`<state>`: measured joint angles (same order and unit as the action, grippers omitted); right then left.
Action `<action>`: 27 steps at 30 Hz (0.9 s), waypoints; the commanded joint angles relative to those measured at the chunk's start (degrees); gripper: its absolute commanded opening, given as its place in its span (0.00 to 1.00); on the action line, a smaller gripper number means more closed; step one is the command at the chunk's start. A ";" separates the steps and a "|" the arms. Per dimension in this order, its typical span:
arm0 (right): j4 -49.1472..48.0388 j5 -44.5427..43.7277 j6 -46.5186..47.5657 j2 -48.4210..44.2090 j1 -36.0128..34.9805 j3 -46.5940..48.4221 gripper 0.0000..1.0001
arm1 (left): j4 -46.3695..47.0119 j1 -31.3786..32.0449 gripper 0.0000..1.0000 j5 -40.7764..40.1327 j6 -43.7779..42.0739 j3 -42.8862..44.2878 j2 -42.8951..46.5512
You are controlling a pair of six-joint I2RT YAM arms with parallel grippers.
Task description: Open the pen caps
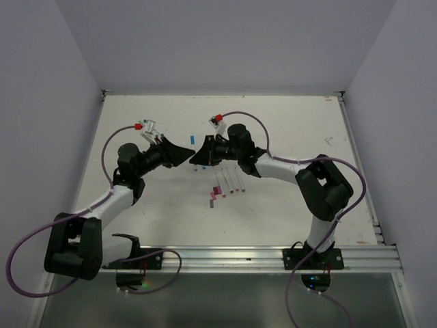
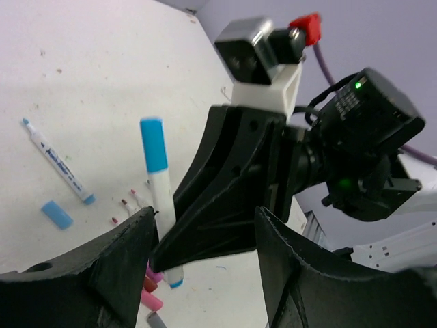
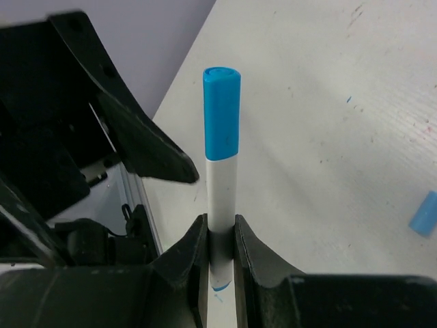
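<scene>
My right gripper (image 3: 220, 225) is shut on the white barrel of a pen (image 3: 220, 195) whose blue cap (image 3: 222, 113) is still on and points away from it. In the left wrist view the same pen (image 2: 162, 198) and its blue cap (image 2: 153, 143) stand just off my left gripper's lower finger. My left gripper (image 2: 205, 273) is open and empty, tip to tip with the right gripper (image 1: 198, 157) above the table's middle. A loose blue cap (image 2: 56, 214) lies on the table beside an uncapped pen (image 2: 58, 162). Pink and maroon caps (image 2: 151, 298) lie below.
Several uncapped white pens (image 1: 231, 183) and pink caps (image 1: 213, 200) lie in a group in front of the grippers. The loose blue cap (image 1: 193, 139) lies just behind them. The white table (image 1: 287, 123) has walls on the left, back and right.
</scene>
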<state>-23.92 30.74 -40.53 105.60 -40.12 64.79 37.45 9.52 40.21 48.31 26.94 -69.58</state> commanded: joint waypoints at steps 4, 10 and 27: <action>-3.67 7.13 1.60 -3.82 -0.66 -4.58 0.00 | 4.38 -0.03 0.59 0.93 0.81 4.88 -2.31; -7.19 8.63 -0.60 -4.44 -1.01 -6.17 0.00 | 5.79 -0.03 0.46 1.72 1.61 5.23 -3.98; -5.96 7.49 -0.86 -7.43 -2.24 -6.53 0.00 | 3.85 -0.03 0.61 1.19 0.46 5.32 -3.45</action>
<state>-27.59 37.12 -41.17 99.55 -41.78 58.11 38.92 9.50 40.86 48.75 30.57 -73.71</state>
